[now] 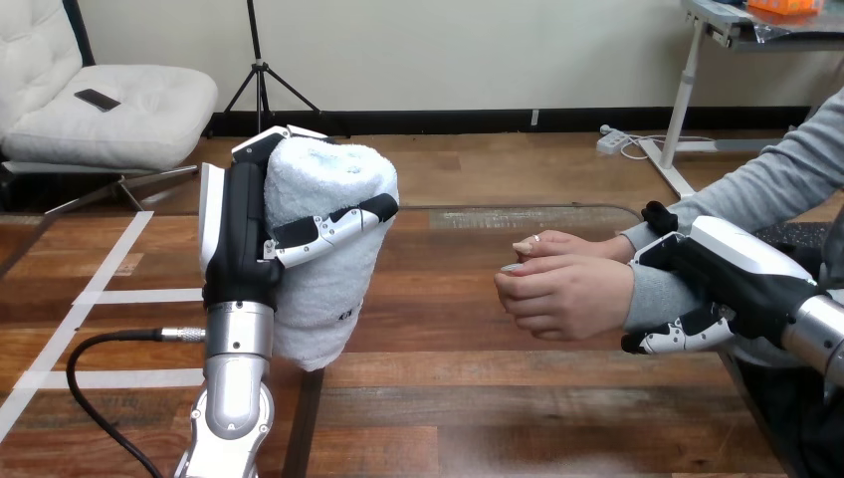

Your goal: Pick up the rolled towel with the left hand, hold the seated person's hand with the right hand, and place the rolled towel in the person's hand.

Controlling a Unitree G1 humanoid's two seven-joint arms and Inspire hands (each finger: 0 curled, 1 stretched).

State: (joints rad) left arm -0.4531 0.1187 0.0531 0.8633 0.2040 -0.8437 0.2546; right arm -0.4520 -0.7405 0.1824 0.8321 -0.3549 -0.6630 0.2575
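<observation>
Grips white, plush rolled towel [328, 189] upright in left hand [237, 234], thumb curled across its front; clasps person's wrist [652, 296] between fingers and thumb of right hand [738, 267].

The left arm [237, 368] rises upright from the near edge at the left, wrist straight, and the left hand [234, 224] stands above it with its back facing left. Its fingers curl around the far side of the towel [328, 179] and its thumb [333, 227] lies across the front. The right arm [821, 334] enters from the right edge, pointing left. The right hand [741, 264] clasps the person's wrist [652, 294], fingers over the far side and thumb [682, 334] under the near side.
</observation>
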